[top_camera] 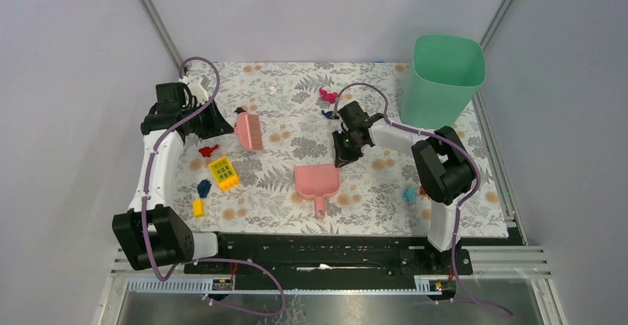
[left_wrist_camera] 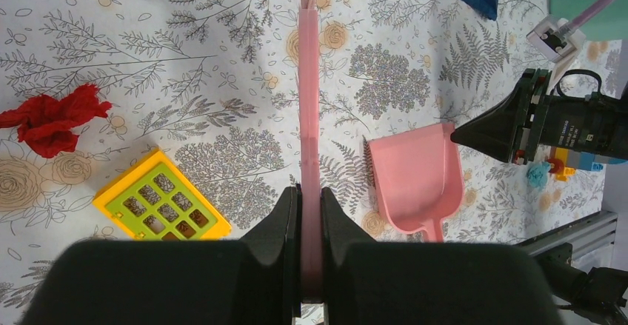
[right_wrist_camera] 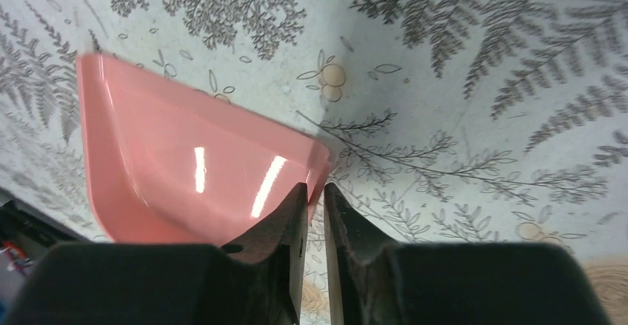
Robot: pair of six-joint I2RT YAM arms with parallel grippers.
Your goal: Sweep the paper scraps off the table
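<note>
My left gripper (top_camera: 224, 123) (left_wrist_camera: 310, 192) is shut on a pink brush (top_camera: 250, 130), seen edge-on in the left wrist view (left_wrist_camera: 309, 110). My right gripper (top_camera: 345, 153) (right_wrist_camera: 312, 188) is closed on the far right corner rim of the pink dustpan (top_camera: 317, 181) (right_wrist_camera: 170, 169), which lies on the table (top_camera: 281, 95). Paper scraps lie scattered: magenta (top_camera: 328, 95) and dark blue (top_camera: 329, 115) behind the right gripper, red (top_camera: 208, 150) (left_wrist_camera: 52, 118) and blue (top_camera: 204, 187) at the left, cyan (top_camera: 409, 194) at the right.
A tall green bin (top_camera: 442, 81) stands at the back right. A yellow-green block with a grid of holes and a small yellow brick (top_camera: 198, 207) lie at the left. A black rail (top_camera: 326, 247) runs along the near edge.
</note>
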